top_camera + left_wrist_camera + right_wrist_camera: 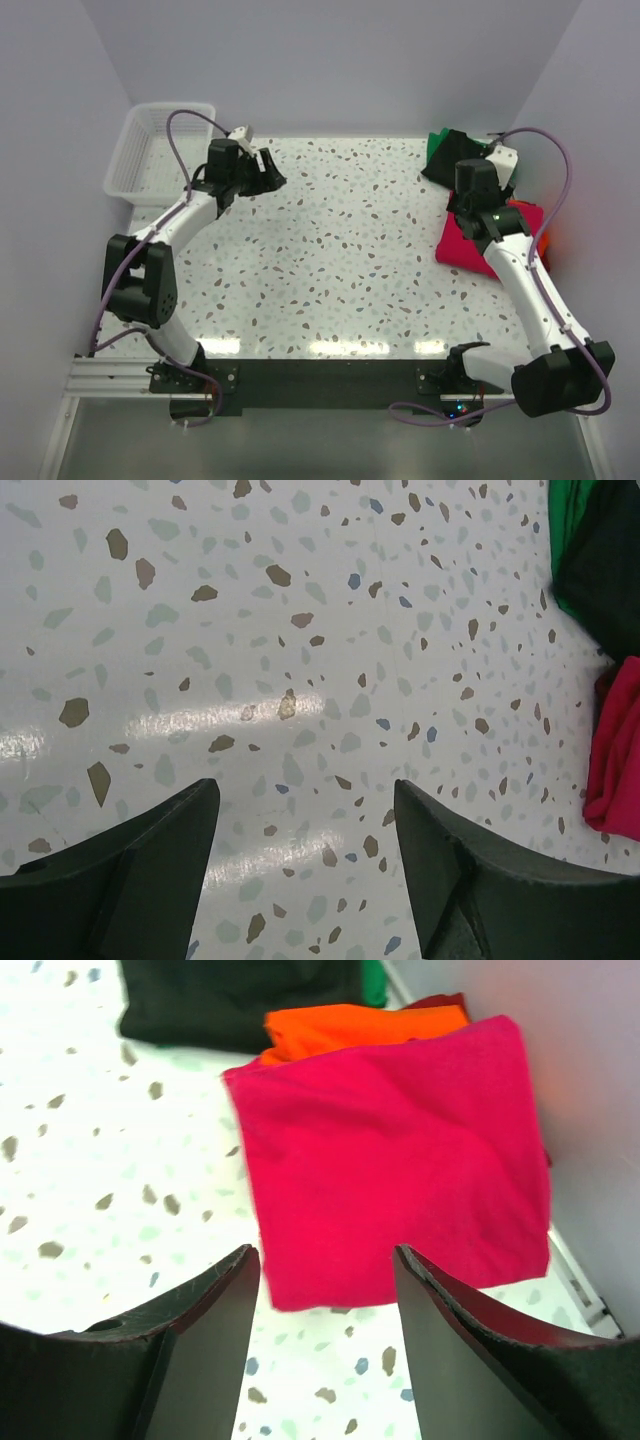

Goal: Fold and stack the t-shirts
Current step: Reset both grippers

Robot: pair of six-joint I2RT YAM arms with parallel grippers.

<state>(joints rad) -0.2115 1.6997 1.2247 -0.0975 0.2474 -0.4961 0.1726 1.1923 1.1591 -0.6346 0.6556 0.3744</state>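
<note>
Folded crimson-pink cloth t-shirt at the speckled tabletop's right edge, orange shirt touching it, black shirt and green shirt in the far right corner. Right gripper above it, jaws parted, empty. Left gripper by the white plastic mesh basket, likewise; bare middle between.

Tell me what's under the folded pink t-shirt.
An orange t-shirt pokes out from under the pink t-shirt, plus a dark red sliver; anything else is covered.
</note>
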